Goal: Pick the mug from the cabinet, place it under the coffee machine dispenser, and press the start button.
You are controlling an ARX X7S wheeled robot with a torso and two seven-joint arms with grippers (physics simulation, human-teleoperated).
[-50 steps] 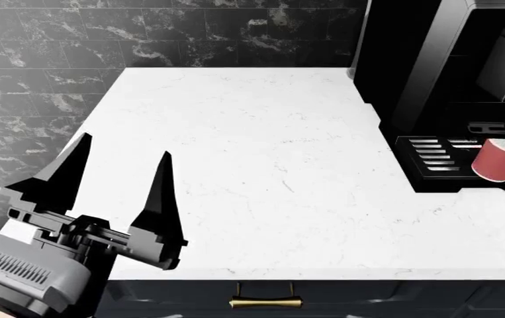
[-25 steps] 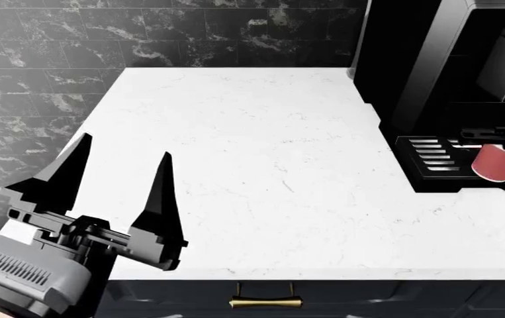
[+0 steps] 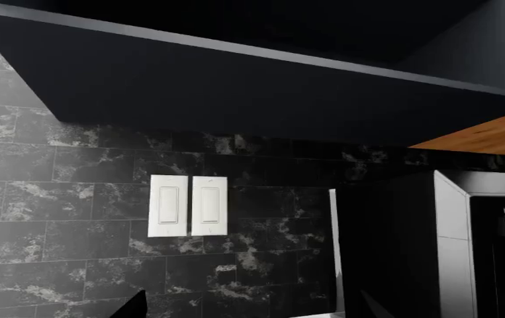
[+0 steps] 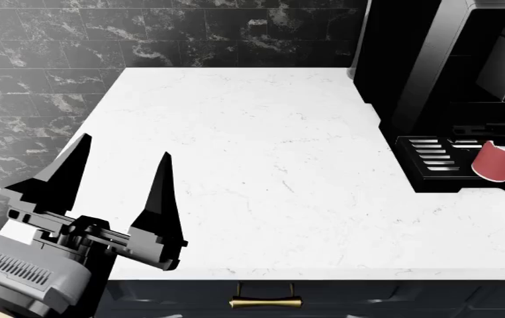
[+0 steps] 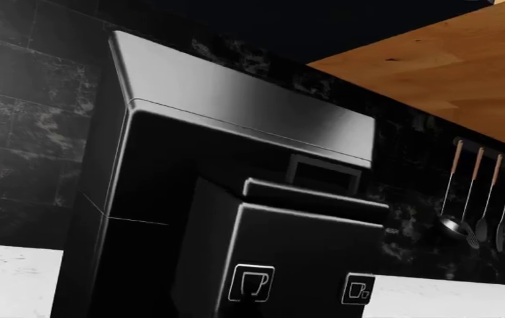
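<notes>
We see a glossy black coffee machine (image 5: 234,199), a smooth white marble-look counter (image 4: 234,165), polished dark veined wall tiles (image 3: 58,199), a wood-grain panel (image 5: 429,79) and a brassy drawer handle (image 4: 265,303).

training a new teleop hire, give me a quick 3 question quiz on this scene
1. True or false: the red mug lies on the white countertop, clear of the coffee machine.
2. Multiple choice: the left pincer is A) shut on the mug B) open, holding nothing C) pressing a button.
3. How many cup-icon buttons does the right wrist view show on the machine's front?

Key: 1. False, it sits on the drip tray. 2. B. 3. Two.
</notes>
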